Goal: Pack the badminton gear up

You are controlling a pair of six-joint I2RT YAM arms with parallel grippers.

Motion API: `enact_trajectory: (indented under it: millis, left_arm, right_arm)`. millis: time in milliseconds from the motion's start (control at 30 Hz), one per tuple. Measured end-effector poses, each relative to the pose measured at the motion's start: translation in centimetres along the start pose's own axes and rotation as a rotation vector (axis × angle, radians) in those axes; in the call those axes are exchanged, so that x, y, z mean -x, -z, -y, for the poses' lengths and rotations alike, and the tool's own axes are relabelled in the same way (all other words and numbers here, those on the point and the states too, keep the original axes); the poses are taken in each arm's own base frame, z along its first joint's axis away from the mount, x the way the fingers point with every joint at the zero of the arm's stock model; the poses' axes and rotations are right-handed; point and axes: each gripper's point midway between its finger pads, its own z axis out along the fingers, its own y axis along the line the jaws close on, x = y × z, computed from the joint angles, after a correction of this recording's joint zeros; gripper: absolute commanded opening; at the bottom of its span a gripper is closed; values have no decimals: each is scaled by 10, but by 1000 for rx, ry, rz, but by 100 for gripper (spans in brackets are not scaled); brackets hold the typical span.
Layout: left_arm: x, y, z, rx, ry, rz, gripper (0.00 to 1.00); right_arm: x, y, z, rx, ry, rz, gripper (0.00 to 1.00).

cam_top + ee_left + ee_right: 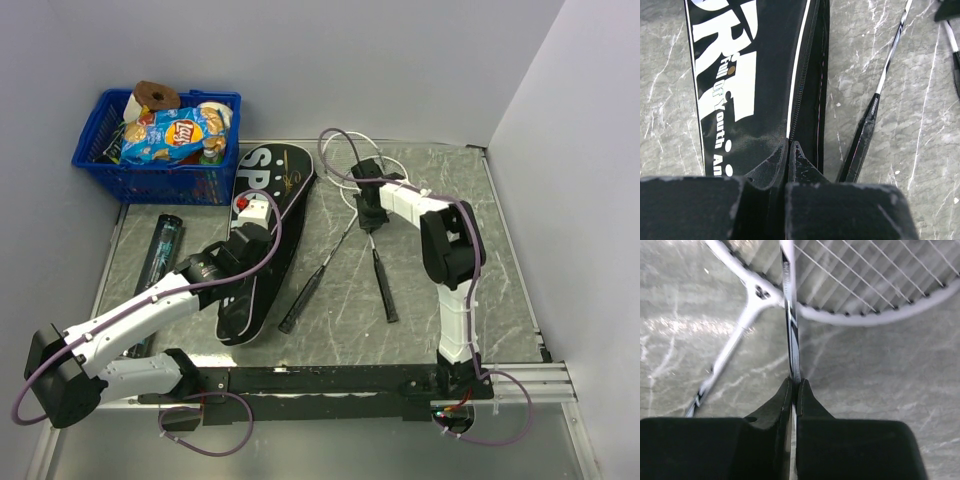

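The black bag lettered SPORT lies left of centre; its zip edge shows in the left wrist view. My left gripper is shut and empty above the bag. Two white-framed rackets lie crossed right of the bag, their heads at the back. My right gripper is shut on the thin shaft of the right racket. The other racket lies beside it; its black handle shows in the left wrist view. The dark tube lies at the left.
A blue plastic basket with a crisp packet stands at the back left. Grey walls close in the back and both sides. A black rail runs along the near edge.
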Motion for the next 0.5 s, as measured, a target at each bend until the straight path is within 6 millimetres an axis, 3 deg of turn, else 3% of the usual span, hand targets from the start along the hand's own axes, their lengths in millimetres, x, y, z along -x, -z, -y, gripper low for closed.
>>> enact_trajectory:
  millis: [200, 333, 500]
  left_arm:
    - [-1, 0, -1, 4, -2, -4, 1]
    - [-1, -1, -2, 16, -4, 0, 1]
    - [-2, -3, -3, 23, -2, -3, 1]
  right_arm:
    - [-28, 23, 7, -9, -50, -1, 0]
    - [-38, 59, 6, 5, -69, 46, 0]
    - [-37, 115, -15, 50, -46, 170, 0]
